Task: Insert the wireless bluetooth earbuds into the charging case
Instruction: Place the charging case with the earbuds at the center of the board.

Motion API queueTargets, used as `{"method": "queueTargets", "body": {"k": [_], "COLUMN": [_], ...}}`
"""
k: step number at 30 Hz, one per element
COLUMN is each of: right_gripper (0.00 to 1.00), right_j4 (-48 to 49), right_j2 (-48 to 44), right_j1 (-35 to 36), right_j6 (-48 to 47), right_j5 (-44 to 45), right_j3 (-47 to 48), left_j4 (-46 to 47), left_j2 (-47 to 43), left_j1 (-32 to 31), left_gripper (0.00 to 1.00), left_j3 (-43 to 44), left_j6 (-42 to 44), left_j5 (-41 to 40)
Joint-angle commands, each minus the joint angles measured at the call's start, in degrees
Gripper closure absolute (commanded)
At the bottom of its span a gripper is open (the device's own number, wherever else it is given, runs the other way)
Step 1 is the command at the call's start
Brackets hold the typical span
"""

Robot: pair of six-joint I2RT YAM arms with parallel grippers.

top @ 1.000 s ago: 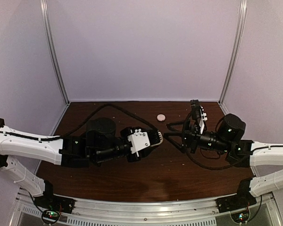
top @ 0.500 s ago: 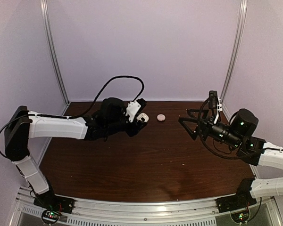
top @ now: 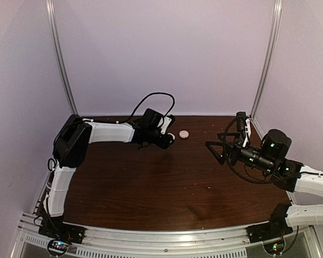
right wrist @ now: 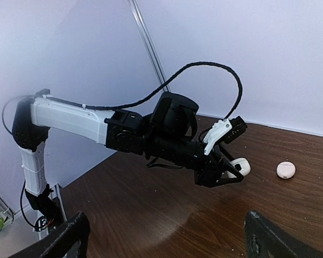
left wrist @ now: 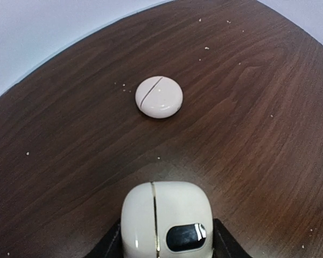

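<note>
My left gripper (top: 169,138) is shut on the white charging case (left wrist: 167,220), lid closed, with a dark oval window on its face. It holds the case just above the brown table at the far back, close to the left of a pale pink round disc (left wrist: 159,97). The right wrist view shows the case (right wrist: 240,166) between the left gripper's (right wrist: 232,173) black fingers. My right gripper (top: 215,146) is open and empty, raised over the right side of the table and pointing left; its fingertips (right wrist: 70,236) stand wide apart. No earbuds are in view.
The pink disc (top: 183,134) lies flat at the back centre of the table, also in the right wrist view (right wrist: 286,170). Pale walls and metal corner posts (top: 62,64) close the back and sides. The left arm's black cable (top: 151,99) loops above it.
The left arm has swung from the table's middle to the far back with the case, ending beside the pink disc. The right gripper has pulled back to the right, away from the left one.
</note>
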Motion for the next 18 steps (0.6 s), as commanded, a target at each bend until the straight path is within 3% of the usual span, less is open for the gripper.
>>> {"method": "queueTargets", "body": {"k": [1, 13, 18], "right_gripper": [0.00, 0.00, 0.00], "right_j4": [0.0, 0.6, -0.1], "right_j2": [-0.5, 0.6, 1.7], "right_j1": [-0.7, -1.2, -1.6], "right_j6": [-0.2, -0.3, 0.0], "right_j5": [0.9, 0.7, 0.9], "right_j3": [-1.1, -1.9, -1.3], "left_j4": [-4.7, -10.8, -11.9], "left_j2": [5.8, 17.4, 19.2], "left_j1": [1.8, 4.6, 5.1], "left_gripper": [0.78, 0.74, 0.48], "left_j3": [8.2, 23.0, 25.8], "left_j6": [-1.7, -4.4, -4.3], "left_j5": [1.8, 1.6, 1.2]}}
